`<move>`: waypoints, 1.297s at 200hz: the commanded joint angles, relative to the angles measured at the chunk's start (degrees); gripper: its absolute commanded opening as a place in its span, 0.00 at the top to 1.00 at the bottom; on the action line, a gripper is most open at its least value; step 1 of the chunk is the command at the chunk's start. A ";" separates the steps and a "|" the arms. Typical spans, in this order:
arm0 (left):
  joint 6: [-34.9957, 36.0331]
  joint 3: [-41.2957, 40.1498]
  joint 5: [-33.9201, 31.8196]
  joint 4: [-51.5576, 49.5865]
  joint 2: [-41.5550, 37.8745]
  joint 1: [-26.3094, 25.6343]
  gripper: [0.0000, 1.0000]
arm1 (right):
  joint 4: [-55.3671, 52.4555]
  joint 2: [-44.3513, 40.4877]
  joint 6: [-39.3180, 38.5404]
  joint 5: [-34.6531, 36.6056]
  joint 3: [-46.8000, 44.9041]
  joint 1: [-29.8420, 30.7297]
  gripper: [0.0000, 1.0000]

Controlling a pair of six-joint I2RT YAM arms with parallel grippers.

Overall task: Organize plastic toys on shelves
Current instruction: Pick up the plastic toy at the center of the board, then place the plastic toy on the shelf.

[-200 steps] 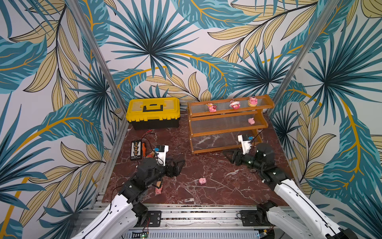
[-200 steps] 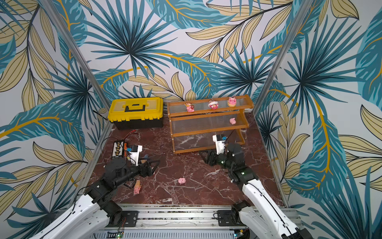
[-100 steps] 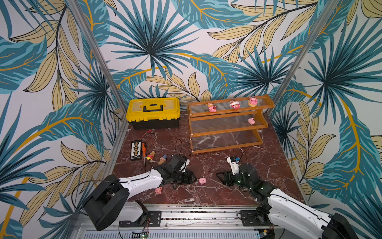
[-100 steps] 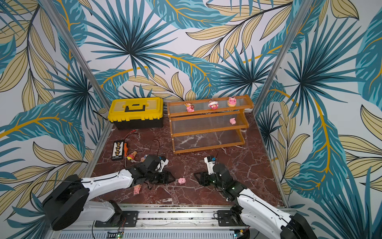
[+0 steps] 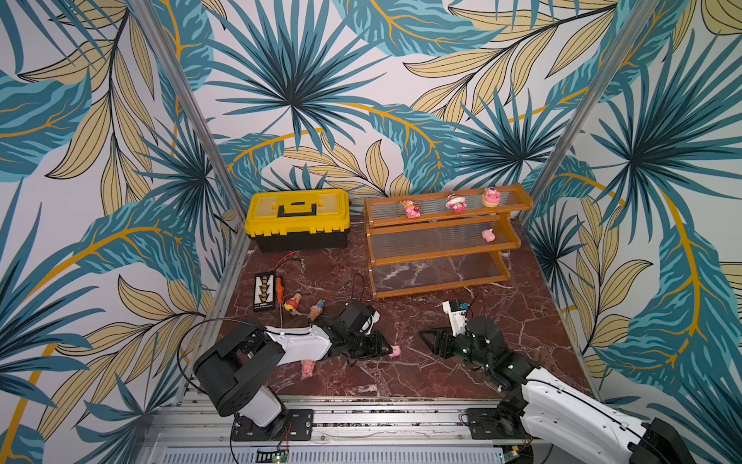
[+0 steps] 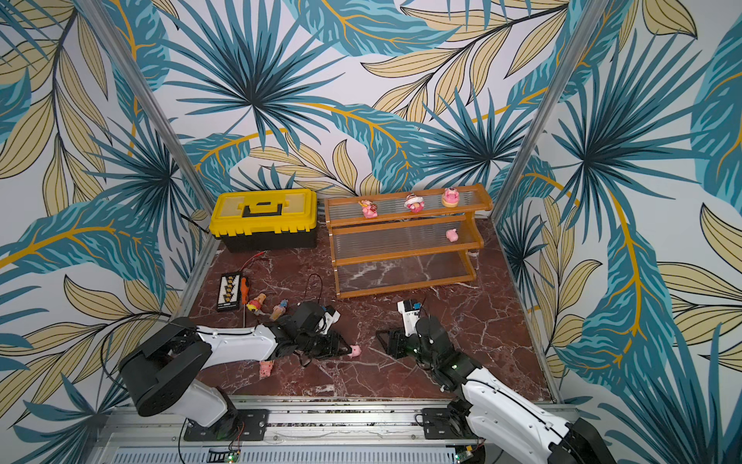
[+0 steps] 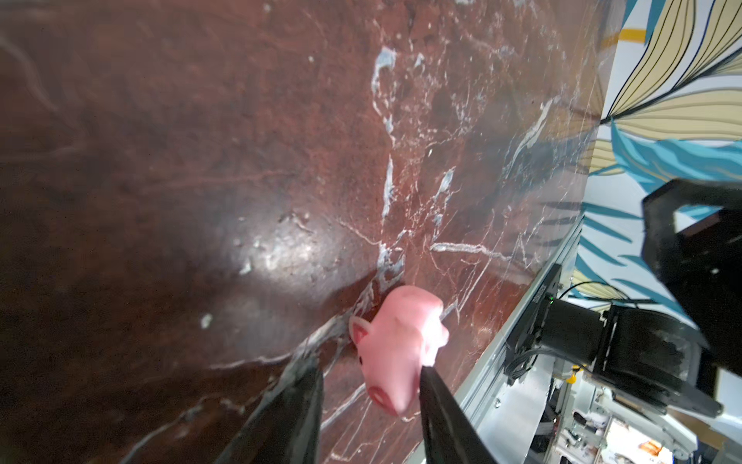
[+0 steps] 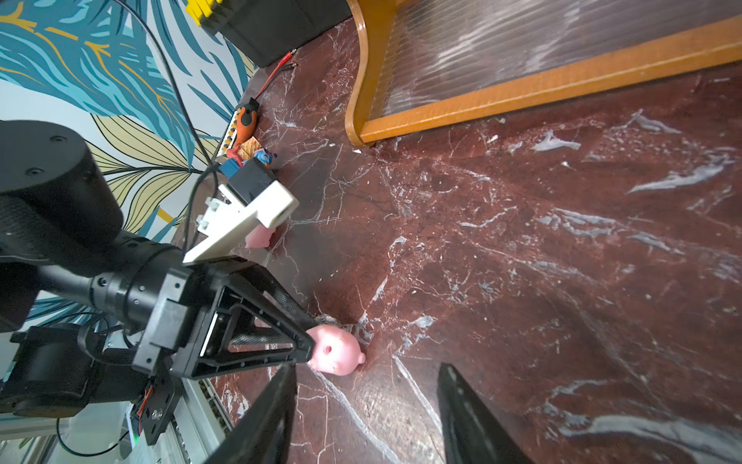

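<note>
Bracketing a pink pig (image 5: 395, 352) with the left pincer (image 5: 386, 351).
In a top view, shelves (image 5: 441, 259) stand well beyond its tips. Left wrist: pig (image 7: 401, 353) sits between half-wide jaws, one finger (image 7: 439, 405) touching, other apart; centre before squeezing. Right wrist: right pincer (image 8: 365, 401) wide, empty.

The piglet (image 7: 397, 349) is pink, the tabletop (image 7: 200, 160) white-veined maroon.

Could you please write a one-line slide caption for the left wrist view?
Left gripper straddling a pink piglet on the red marble tabletop, one finger touching it, the other just clear.
</note>
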 commanded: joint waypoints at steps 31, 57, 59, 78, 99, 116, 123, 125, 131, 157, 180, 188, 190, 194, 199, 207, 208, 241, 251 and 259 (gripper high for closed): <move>0.01 3.07 1.87 1.54 0.94 -0.24 0.82 | -1.23 -0.76 -0.72 1.02 0.21 0.26 0.42; 1.06 3.29 2.84 2.92 0.48 -0.29 0.94 | -1.13 -0.63 -0.72 0.49 0.44 0.26 0.42; 1.17 3.29 2.88 3.07 0.32 -0.26 0.94 | -1.18 -0.64 -0.67 0.53 0.50 0.26 0.42; 4.14 2.76 2.12 3.73 -3.33 -0.24 0.99 | -2.24 -1.13 -0.45 -0.33 1.43 0.26 0.41; 15.78 3.94 -2.59 -1.60 -12.59 -0.24 1.00 | -0.75 -2.29 3.65 -3.60 3.87 0.09 0.39; 32.10 5.63 -8.90 -7.05 -23.33 -0.62 1.00 | 4.50 -2.72 11.83 -8.41 6.18 -0.99 0.36; 40.19 6.04 -11.05 -8.37 -27.47 -0.85 1.00 | 7.43 -2.39 16.46 -10.48 7.13 -1.59 0.35; 42.33 6.08 -11.71 -8.47 -28.79 -0.92 1.00 | 8.01 -2.28 17.77 -10.96 7.48 -1.72 0.35; 49.45 5.98 -13.65 -8.83 -31.95 -1.02 1.00 | 9.52 -1.75 21.09 -12.47 8.66 -2.11 0.35; 81.11 5.12 -15.64 -7.82 -40.45 -1.13 1.00 | 17.00 3.02 35.71 -20.99 13.53 -2.98 0.34; 97.98 9.46 -16.04 -12.64 -40.50 -1.03 1.00 | 26.29 9.17 46.25 -29.08 17.31 -2.98 0.34; 100.84 11.96 -16.11 -15.41 -39.45 -1.03 1.00 | 29.33 10.17 48.31 -30.37 18.26 -2.91 0.34; 101.55 12.64 -16.05 -16.05 -39.17 -1.08 1.00 | 29.77 10.33 48.59 -30.74 18.59 -2.86 0.34; 102.98 13.95 -15.78 -17.46 -38.63 -1.04 1.00 | 29.96 10.57 48.73 -31.39 19.21 -2.90 0.33; 104.57 15.30 -15.08 -19.03 -38.07 -1.06 1.00 | 28.98 10.69 48.15 -32.39 20.21 -2.82 0.33; 106.18 17.05 -14.18 -19.78 -37.36 -1.04 1.00 | 24.97 11.01 46.10 -34.37 21.87 -2.81 0.33; 106.40 17.25 -14.05 -19.78 -37.33 -1.04 1.00 | 24.52 11.06 45.80 -34.62 22.08 -2.77 0.33; 107.97 21.09 -11.49 -21.32 -35.88 -1.03 1.00 | 19.29 11.25 42.48 -39.98 23.42 -2.71 0.36; 107.07 21.45 -10.50 -20.55 -36.02 -0.96 1.00 | 17.26 10.67 40.96 -40.47 23.66 -2.75 0.36; 106.21 21.44 -9.54 -19.69 -36.27 -0.95 1.00 | 14.83 10.45 39.29 -40.65 24.13 -2.82 0.37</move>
